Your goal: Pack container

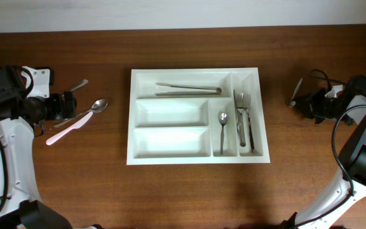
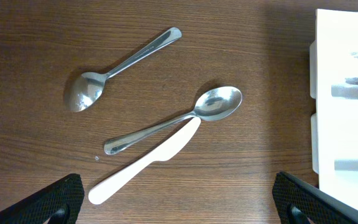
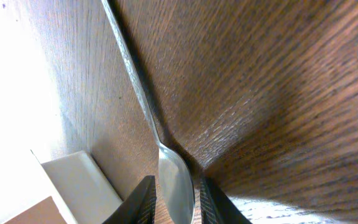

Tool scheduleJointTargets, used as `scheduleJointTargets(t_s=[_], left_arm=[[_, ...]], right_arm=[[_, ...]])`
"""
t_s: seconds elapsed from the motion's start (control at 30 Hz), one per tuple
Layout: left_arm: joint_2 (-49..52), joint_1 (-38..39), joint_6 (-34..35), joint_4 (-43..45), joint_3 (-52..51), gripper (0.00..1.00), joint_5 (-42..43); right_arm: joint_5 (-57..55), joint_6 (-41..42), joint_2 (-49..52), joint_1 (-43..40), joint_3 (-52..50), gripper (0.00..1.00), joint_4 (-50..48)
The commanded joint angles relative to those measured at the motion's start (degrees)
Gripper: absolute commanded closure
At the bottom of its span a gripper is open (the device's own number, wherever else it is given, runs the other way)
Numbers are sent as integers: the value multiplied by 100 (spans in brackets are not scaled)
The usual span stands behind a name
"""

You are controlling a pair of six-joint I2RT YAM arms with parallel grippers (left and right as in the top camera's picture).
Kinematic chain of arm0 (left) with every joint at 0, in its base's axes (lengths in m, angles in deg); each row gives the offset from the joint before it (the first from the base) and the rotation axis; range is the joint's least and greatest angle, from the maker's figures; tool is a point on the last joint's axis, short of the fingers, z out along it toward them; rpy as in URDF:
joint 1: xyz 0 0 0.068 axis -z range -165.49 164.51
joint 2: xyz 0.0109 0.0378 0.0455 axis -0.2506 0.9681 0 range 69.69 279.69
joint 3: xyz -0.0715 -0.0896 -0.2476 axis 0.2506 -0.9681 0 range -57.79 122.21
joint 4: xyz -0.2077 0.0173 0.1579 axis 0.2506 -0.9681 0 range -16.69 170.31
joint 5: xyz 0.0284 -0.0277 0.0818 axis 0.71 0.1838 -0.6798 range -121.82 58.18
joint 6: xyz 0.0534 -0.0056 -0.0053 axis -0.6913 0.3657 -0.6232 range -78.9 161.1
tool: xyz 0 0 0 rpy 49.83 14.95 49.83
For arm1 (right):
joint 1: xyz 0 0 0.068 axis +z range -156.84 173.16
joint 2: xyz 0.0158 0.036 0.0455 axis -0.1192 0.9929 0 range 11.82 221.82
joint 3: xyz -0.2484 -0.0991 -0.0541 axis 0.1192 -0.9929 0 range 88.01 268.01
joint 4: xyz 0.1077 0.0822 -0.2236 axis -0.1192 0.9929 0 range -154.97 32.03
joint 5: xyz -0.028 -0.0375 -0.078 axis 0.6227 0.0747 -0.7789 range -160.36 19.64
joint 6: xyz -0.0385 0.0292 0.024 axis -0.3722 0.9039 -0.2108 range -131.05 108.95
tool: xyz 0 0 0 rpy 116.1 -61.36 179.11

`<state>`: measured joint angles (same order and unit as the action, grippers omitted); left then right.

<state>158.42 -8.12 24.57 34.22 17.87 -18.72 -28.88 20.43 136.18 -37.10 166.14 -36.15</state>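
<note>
The white container (image 1: 132, 114) lies in the middle of the table; its edge shows at the right of the left wrist view (image 2: 314, 62). It holds tongs (image 1: 188, 89), a spoon (image 1: 222, 127) and forks (image 1: 241, 117). My left gripper (image 1: 68, 105) is open and empty (image 2: 180, 202), just short of two metal spoons (image 2: 114, 70) (image 2: 179, 118) and a white plastic knife (image 2: 148, 163). My right gripper (image 1: 311, 102) is part open around the bowl of a metal spoon (image 3: 135, 81), to the right of the container; the spoon's handle (image 1: 295, 92) sticks out.
The two loose spoons (image 1: 91, 109) and the knife (image 1: 65, 131) lie left of the container, between it and my left arm. The table's far edge meets a pale wall at the top of the overhead view.
</note>
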Motion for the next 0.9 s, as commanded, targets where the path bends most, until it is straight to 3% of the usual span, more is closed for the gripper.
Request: scheduleJointTargets(t_s=[0.0,0.13,0.3,0.63,0.87], left_arm=[[42,-15,-70,2,109,1,63],[42,-15,-70,2,109,1,63],[42,-15,-70,2,109,1,63],[42,-15,-70,2,109,1,63],[42,-15,-70,2,109,1,63]], right_arm=[[-994,9,728,59,-544,75,245],[-981,-63,728,-20,-651,75,240],[-542,-870,728,-238,-662,75,291],[-551,-1161,728,-306,-667,74,286],[-612,-938,728,-122,-669,74,-92]])
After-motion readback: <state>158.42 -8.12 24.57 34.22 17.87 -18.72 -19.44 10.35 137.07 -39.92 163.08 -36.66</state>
